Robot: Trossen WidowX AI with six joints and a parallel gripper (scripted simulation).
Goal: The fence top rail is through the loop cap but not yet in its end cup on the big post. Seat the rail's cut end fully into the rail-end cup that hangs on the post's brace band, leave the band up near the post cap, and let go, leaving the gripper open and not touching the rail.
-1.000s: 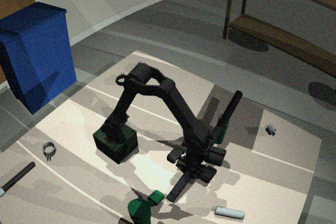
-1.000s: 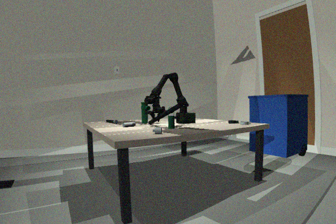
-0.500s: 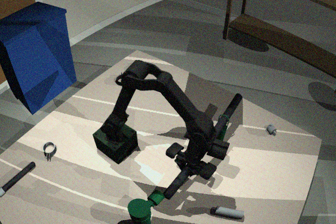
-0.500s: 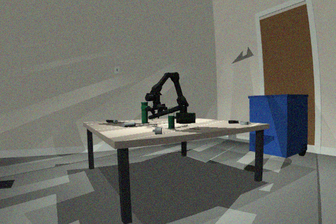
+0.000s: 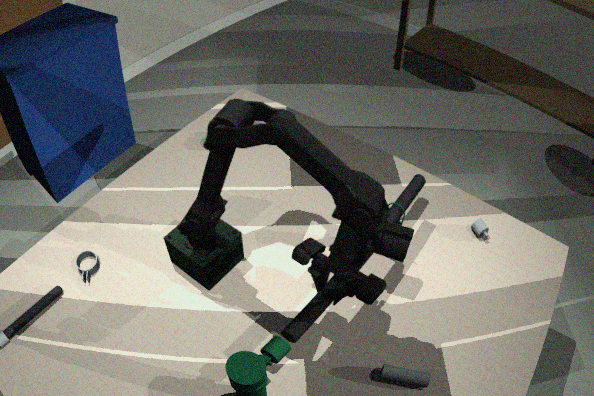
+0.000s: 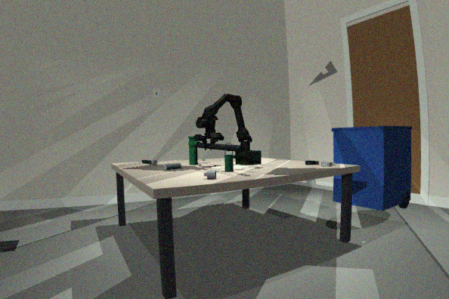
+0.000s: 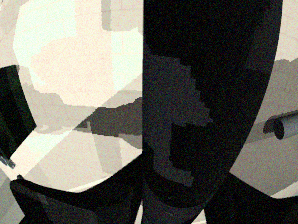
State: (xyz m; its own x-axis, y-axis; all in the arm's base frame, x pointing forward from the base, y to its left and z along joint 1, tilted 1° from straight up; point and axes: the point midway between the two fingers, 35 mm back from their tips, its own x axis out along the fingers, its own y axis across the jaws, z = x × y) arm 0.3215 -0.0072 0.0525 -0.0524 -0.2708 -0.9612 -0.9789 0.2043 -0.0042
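The black rail [image 5: 310, 315] [image 6: 223, 147] [image 7: 200, 40] is raised and looks nearly level in the exterior view. My gripper [image 5: 331, 286] [image 6: 209, 144] [image 7: 173, 160] is shut on it, near the cut end. The other end passes through the thin loop above the small green post [image 6: 229, 162]. The cut end is close to the mouth of the green rail-end cup [image 5: 276, 350], with a small gap in the top view. The cup hangs beside the cap of the big green post [image 5: 246, 369] [image 6: 193, 155], near its top. The band is hard to make out.
A grey cylinder [image 5: 402, 376] [image 6: 174, 166] lies right of the big post. A small grey fitting [image 5: 480, 228] [image 6: 211, 174] lies at the far right. A ring clamp [image 5: 78, 265] and a dark bar [image 5: 35, 310] lie at the left. The arm's base [image 5: 207, 262] stands behind.
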